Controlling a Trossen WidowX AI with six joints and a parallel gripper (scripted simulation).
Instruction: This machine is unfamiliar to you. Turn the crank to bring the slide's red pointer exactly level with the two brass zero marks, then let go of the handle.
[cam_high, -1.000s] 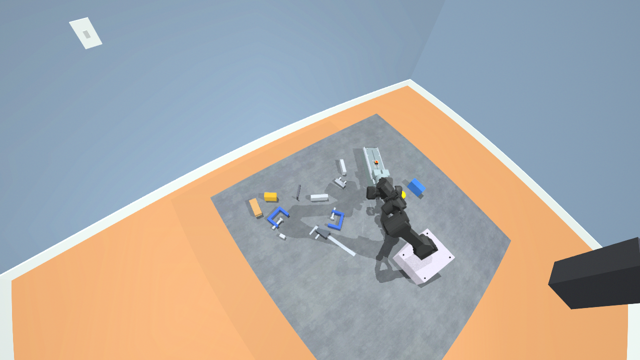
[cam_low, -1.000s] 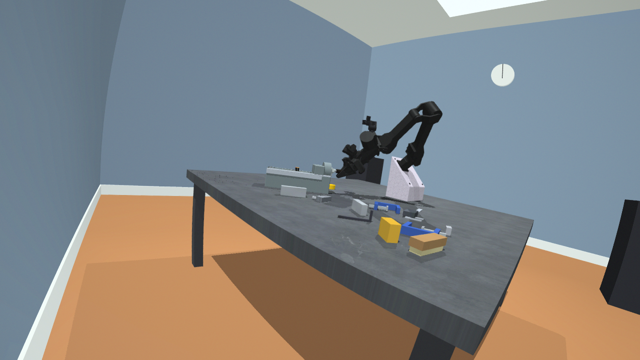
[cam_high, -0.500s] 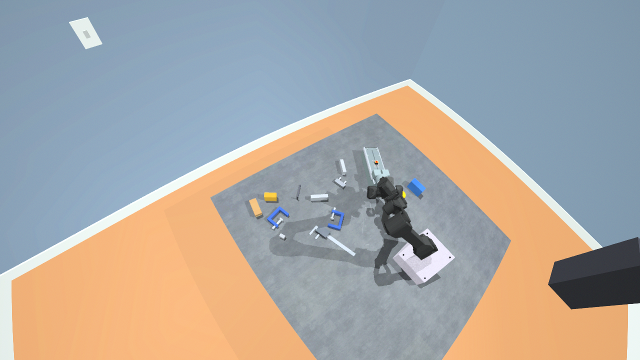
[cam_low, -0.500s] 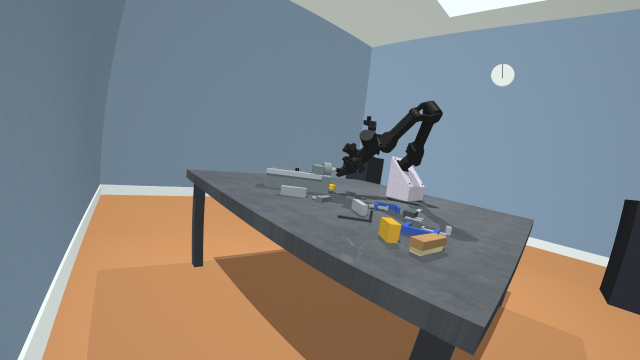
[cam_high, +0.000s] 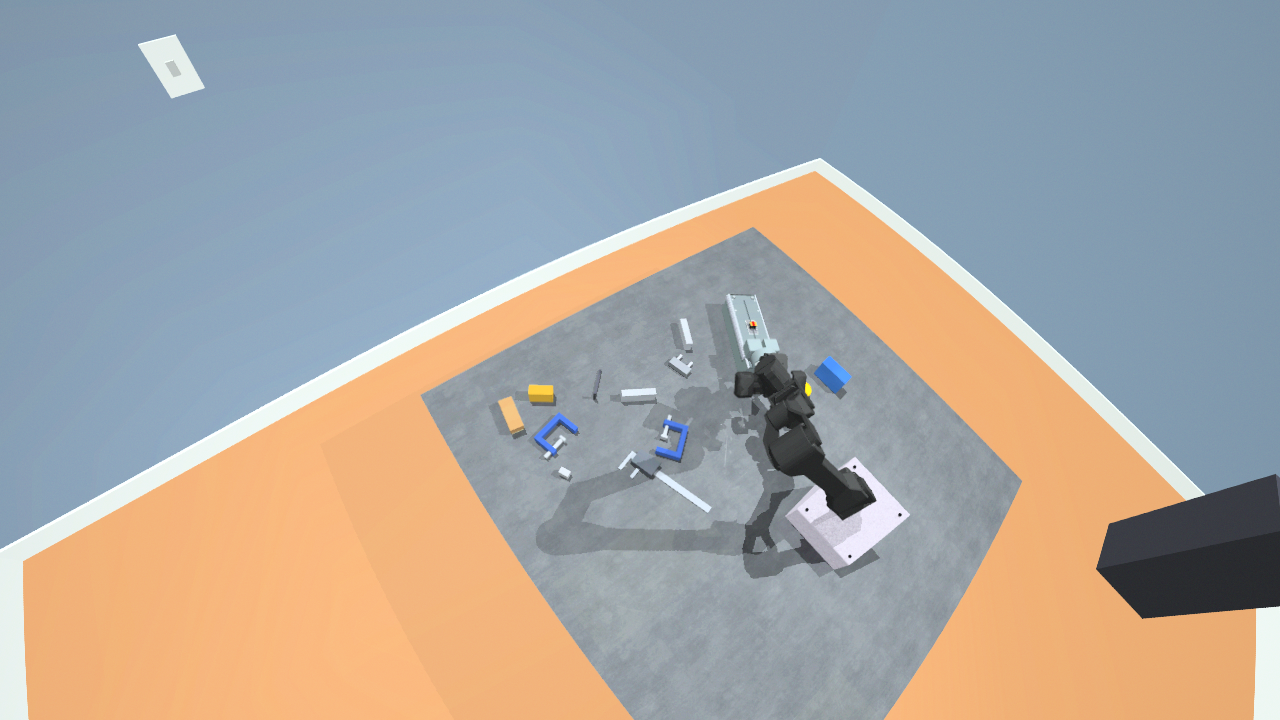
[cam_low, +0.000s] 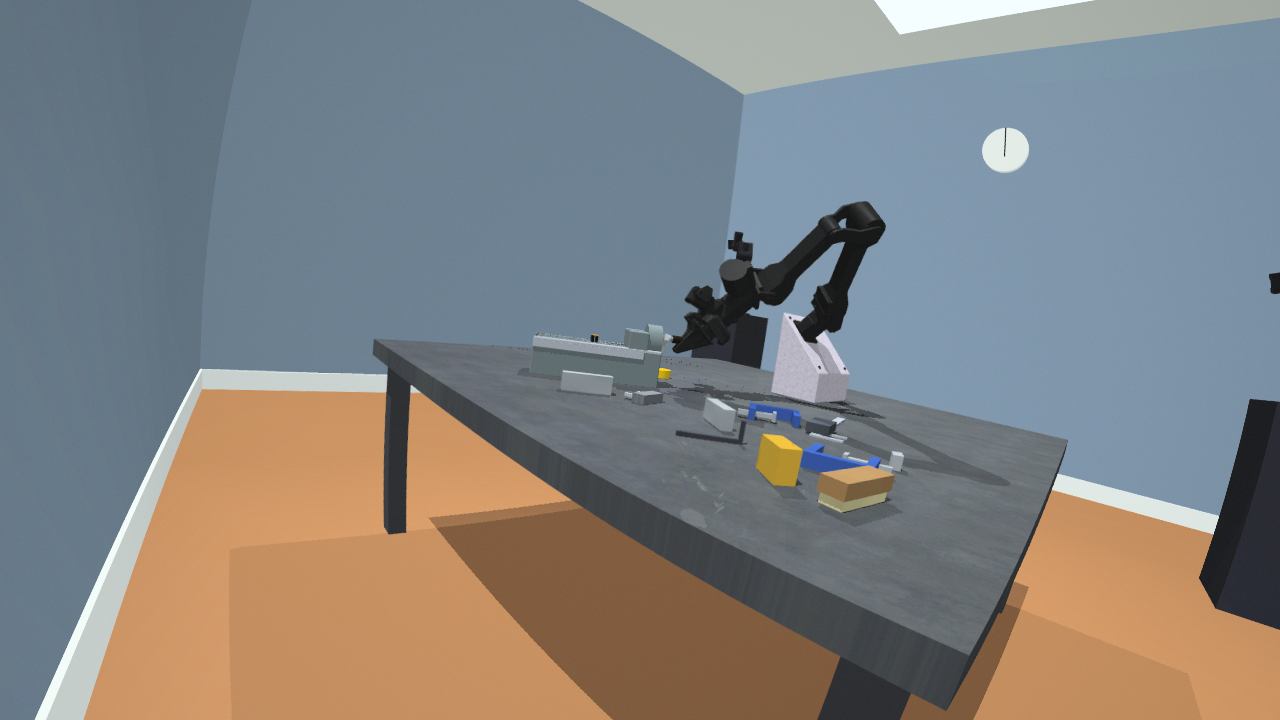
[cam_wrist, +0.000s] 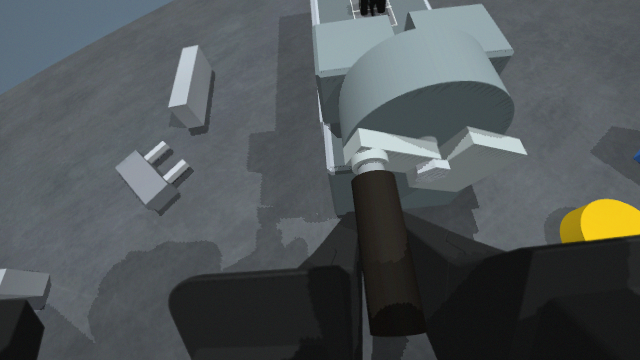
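The pale grey-green machine (cam_high: 741, 333) (cam_low: 590, 361) (cam_wrist: 350, 45) stands at the table's far end. Its round drum (cam_wrist: 425, 65) faces the arm, with a crank arm (cam_wrist: 395, 145) across its front. The dark brown handle (cam_wrist: 385, 240) sticks out from the crank arm's left end. My gripper (cam_wrist: 370, 219) (cam_low: 677, 344) is shut on the handle, one finger on each side. In the top view the arm hides the handle. A small orange-red and dark pointer block (cam_high: 752, 325) (cam_low: 594, 338) sits on the slide. The brass zero marks are too small to tell, so I cannot tell if they are level with it.
A yellow round piece (cam_high: 807, 389) (cam_wrist: 607, 222) and a blue block (cam_high: 832, 374) lie right of the machine. A pale bar (cam_high: 685, 333) (cam_wrist: 190, 87) and a grey two-pronged piece (cam_high: 680, 365) (cam_wrist: 147, 177) lie left. Blue clamps (cam_high: 682, 440) and a hammer (cam_high: 682, 490) lie farther left.
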